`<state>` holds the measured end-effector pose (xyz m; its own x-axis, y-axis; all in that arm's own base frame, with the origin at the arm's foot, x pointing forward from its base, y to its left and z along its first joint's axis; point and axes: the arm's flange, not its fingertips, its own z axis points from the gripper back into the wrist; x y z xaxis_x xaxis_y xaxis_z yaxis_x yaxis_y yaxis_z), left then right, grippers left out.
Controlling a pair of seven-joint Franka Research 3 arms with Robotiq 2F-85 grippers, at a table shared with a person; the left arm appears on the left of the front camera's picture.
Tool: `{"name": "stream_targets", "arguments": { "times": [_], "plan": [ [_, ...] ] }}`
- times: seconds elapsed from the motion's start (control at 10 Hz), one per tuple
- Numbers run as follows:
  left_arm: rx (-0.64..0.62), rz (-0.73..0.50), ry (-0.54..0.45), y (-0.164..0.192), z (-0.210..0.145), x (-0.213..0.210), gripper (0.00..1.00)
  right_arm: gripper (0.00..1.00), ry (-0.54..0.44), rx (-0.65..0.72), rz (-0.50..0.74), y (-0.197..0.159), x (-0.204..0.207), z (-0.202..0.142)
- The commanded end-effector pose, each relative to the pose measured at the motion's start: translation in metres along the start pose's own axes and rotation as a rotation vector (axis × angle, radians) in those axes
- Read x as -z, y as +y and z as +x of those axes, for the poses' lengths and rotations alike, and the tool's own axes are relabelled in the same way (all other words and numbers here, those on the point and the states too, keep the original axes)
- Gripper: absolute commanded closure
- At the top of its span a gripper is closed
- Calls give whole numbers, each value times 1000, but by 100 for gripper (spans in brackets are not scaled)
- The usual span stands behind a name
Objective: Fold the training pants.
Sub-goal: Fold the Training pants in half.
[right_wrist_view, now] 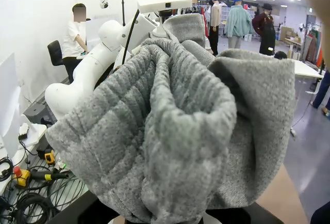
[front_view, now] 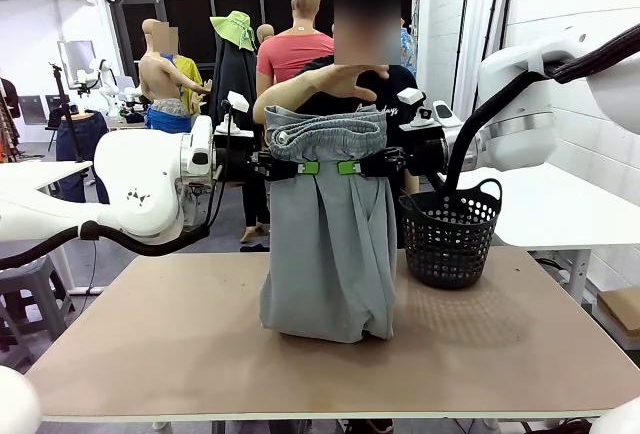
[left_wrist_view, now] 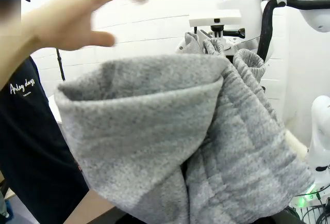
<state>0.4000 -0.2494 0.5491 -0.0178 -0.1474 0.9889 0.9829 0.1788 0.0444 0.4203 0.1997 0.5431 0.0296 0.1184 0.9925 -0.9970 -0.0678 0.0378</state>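
Note:
The light grey training pants (front_view: 330,244) hang upright over the middle of the table, their lower end bunched on the tabletop. The gathered waistband (front_view: 328,132) flops over at the top. My left gripper (front_view: 303,167) is shut on the pants just under the waistband from the left, and my right gripper (front_view: 353,166) is shut on them from the right, the green pads almost meeting. The person's hand (front_view: 345,82) hovers just above the waistband. Grey fabric (left_wrist_view: 180,146) drapes over the left fingers in the left wrist view, and folds of the pants (right_wrist_view: 175,131) cover the right fingers in the right wrist view.
A black mesh basket (front_view: 450,234) stands on the table (front_view: 150,344) just right of the pants, under my right arm. The person in a dark shirt (left_wrist_view: 31,146) stands close behind the pants at the far edge. A white table (front_view: 560,204) lies at the right.

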Motion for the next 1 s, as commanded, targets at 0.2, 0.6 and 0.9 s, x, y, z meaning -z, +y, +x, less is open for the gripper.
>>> {"name": "stream_targets", "arguments": {
  "times": [0.2,0.6,0.9],
  "plan": [
    [-3,7,8,1,3,1,100,100,-15,7,5,1,1,1],
    [-3,7,8,1,3,1,100,100,-15,7,5,1,1,1],
    [-3,7,8,1,3,1,100,100,-15,7,5,1,1,1]
  ]
}}
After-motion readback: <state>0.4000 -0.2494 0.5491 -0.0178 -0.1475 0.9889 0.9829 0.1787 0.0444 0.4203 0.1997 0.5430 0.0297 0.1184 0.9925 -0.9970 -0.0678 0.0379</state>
